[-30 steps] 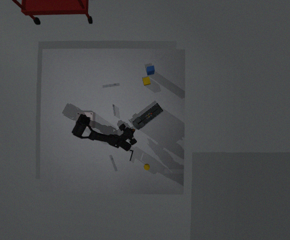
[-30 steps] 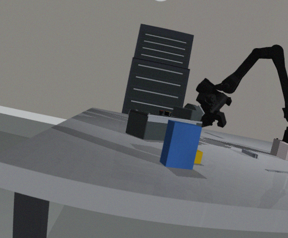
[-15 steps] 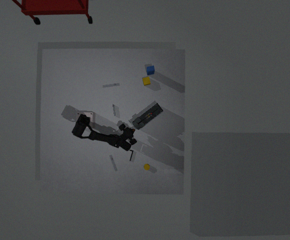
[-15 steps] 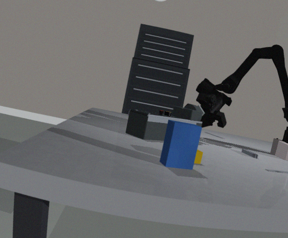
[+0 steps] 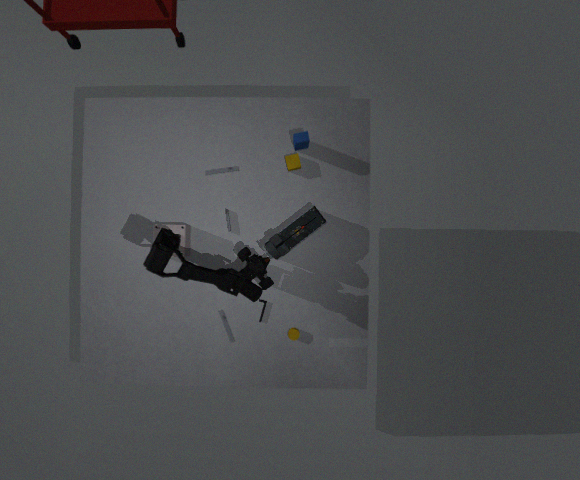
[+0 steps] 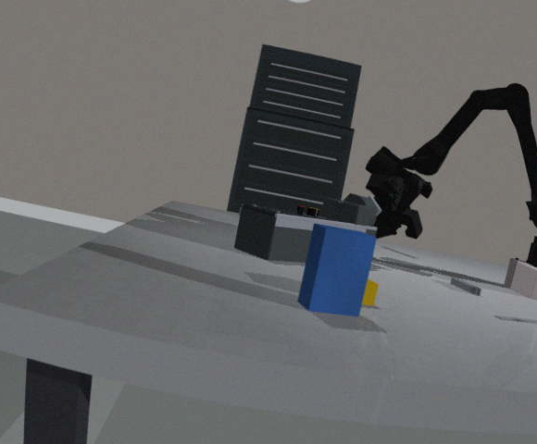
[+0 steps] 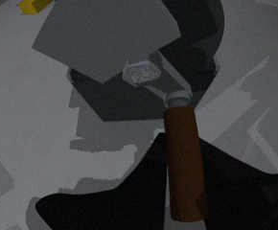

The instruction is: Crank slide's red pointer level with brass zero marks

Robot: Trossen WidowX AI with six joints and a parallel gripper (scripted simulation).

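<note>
The machine (image 5: 285,241) (image 6: 290,239) (image 7: 125,107) is a long dark box standing diagonally on the table. In the top view its small red pointer (image 5: 302,227) is by the slot on top; small brass marks are close by, but too small to judge whether they are level. A red spot and brass-coloured parts also show on top in the exterior view. The crank's orange-brown handle (image 7: 183,163) sticks out from the metal crank arm (image 7: 170,79) at the machine's near end. My gripper (image 7: 173,137) (image 6: 399,227) is shut on the handle, its black fingers on both sides.
A blue block (image 5: 301,140) (image 6: 338,269) and a yellow block (image 5: 292,161) (image 6: 370,292) stand beyond the machine's side. A yellow cylinder (image 5: 293,334) is on the other side. Several thin grey bars lie around the arm; a thin dark angled piece (image 5: 263,310) is near the gripper.
</note>
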